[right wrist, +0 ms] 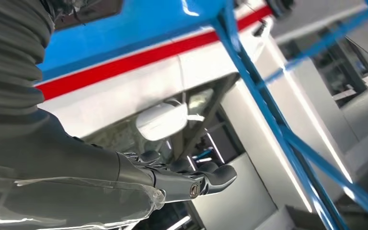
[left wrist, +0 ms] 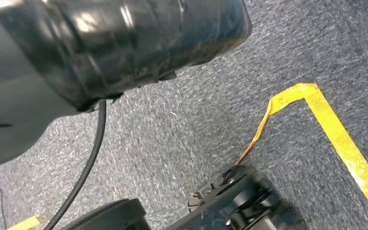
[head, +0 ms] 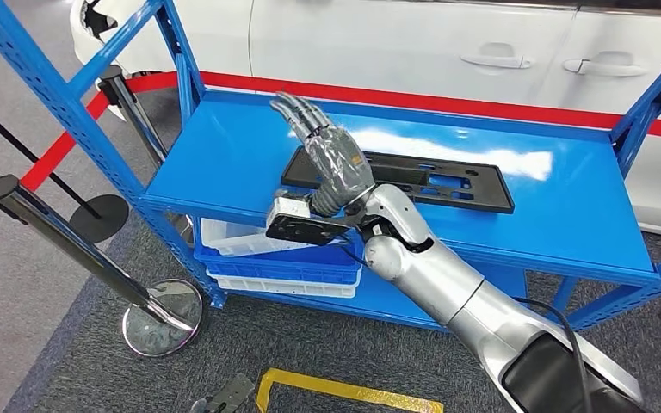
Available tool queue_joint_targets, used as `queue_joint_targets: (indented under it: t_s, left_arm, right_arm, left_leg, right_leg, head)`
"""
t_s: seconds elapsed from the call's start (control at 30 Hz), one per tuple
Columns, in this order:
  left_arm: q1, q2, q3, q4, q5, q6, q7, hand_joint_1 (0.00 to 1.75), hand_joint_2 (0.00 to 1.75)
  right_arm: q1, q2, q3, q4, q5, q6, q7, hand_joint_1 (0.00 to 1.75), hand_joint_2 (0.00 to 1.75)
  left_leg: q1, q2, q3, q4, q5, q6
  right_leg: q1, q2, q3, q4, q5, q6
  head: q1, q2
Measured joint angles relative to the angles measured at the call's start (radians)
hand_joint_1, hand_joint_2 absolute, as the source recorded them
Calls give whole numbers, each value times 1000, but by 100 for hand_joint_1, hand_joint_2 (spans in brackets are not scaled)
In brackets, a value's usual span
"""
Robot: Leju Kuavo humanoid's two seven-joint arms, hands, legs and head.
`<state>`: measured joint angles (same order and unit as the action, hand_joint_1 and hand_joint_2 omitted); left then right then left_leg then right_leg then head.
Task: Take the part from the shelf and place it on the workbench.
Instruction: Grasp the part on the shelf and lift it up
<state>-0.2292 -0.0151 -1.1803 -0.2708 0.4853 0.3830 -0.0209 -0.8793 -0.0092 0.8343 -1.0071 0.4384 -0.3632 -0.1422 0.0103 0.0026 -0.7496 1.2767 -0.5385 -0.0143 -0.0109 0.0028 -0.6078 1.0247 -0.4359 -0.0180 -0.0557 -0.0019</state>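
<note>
The right hand [head: 331, 155] is seen raised over the top deck of the blue shelf [head: 224, 163], its fingers [head: 297, 110] stretched out straight and apart, with nothing held in them. The palm is wrapped in clear film (also visible along the thumb in the right wrist view [right wrist: 124, 191]). The black part [head: 447, 182], a long flat panel with cut-outs, is laid flat on the shelf deck just beyond and beside the hand; contact between the two cannot be told. On the lower deck, stacked blue and white bins [head: 258, 258] are found. A white car [head: 447, 43] is parked behind the shelf, and chrome barrier posts [head: 95, 249] are stood on the grey carpet, with yellow tape [head: 344, 391] laid near.
</note>
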Motion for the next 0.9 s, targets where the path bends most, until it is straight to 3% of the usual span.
queue_joint_targets:
  t_s: [0.07,0.13,0.17,0.3,0.37,0.43,0.47,0.5,0.53,0.6,0.63,0.7,0.8,0.83,0.9]
  left_arm:
    - [0,-7,0,0,3,5,2,0,0]
    - [-2,-14,0,0,7,10,2,0,0]
    - [-3,-17,0,0,10,14,1,0,0]
    - [1,-31,0,0,24,28,-4,0,0]
    - [2,-39,0,0,28,34,-8,0,0]
    - [3,-47,1,0,29,37,-9,0,0]
    - [5,-50,1,0,29,37,-9,0,0]
    - [6,-52,1,0,27,36,-9,0,0]
    - [8,-55,1,0,25,36,-9,0,0]
    - [8,-59,1,0,19,33,-9,0,0]
    - [8,-61,1,0,16,30,-8,0,0]
    - [10,-64,1,0,10,24,-8,0,0]
    - [17,-67,1,0,4,18,-7,0,0]
    - [19,-67,1,0,1,16,-6,0,0]
    - [22,-67,1,1,-2,13,-2,0,0]
  right_arm:
    - [-13,16,11,46,10,-2,0,0,175]
    - [-33,32,19,89,16,-5,2,0,175]
    - [-43,38,21,108,18,-6,2,0,175]
    - [-60,52,28,171,24,-9,6,0,175]
    - [-71,57,32,206,26,-7,8,0,175]
    - [-83,63,36,247,26,3,12,0,175]
    - [-84,64,38,266,27,10,14,0,175]
    - [-86,66,40,282,28,16,16,0,175]
    - [-89,69,42,299,31,21,19,0,175]
    - [-104,76,47,332,43,31,29,0,175]
    - [-115,82,52,351,52,38,37,0,175]
    - [-131,91,64,388,72,57,52,0,175]
    - [-141,99,90,438,115,90,77,0,175]
    - [-146,103,102,452,135,103,87,0,175]
    - [-154,109,126,473,174,128,108,0,175]
  left_leg:
    - [0,-1,44,-100,66,7]
    - [-3,-5,100,-217,109,17]
    - [-5,-6,113,-247,114,21]
    - [-3,-5,122,-269,117,37]
    - [1,-4,127,-277,122,46]
    - [0,-4,127,-277,121,51]
    - [-1,-4,128,-277,121,52]
    - [-1,-4,128,-276,121,52]
    - [0,-4,128,-274,120,52]
    - [-1,-5,127,-268,116,49]
    - [-3,-5,124,-262,113,44]
    - [-7,-4,119,-255,110,35]
    - [-5,-4,111,-244,100,23]
    - [-4,-3,99,-218,82,17]
    - [-1,-3,50,-108,24,7]
  right_leg:
    - [1,4,0,2,-1,1]
    - [3,8,-2,3,-2,5]
    - [4,9,-4,2,-2,9]
    - [5,8,-7,5,-8,27]
    - [5,5,-39,79,-55,34]
    - [4,4,-102,216,-116,37]
    - [3,4,-126,264,-127,38]
    - [2,4,-135,280,-120,38]
    - [1,3,-124,252,-94,38]
    - [0,0,-71,135,-31,35]
    - [0,-2,-43,76,-12,33]
    - [4,-3,-13,15,-2,27]
    - [3,0,-11,8,2,12]
    - [1,1,-10,6,4,7]
    - [0,1,-10,5,5,0]
  head:
    - [0,0]
    - [0,0]
    - [0,0]
    - [1,0]
    - [4,0]
    - [6,0]
    - [6,0]
    - [7,0]
    - [7,0]
    - [6,0]
    - [6,0]
    - [5,0]
    - [4,0]
    - [1,0]
    - [-3,0]
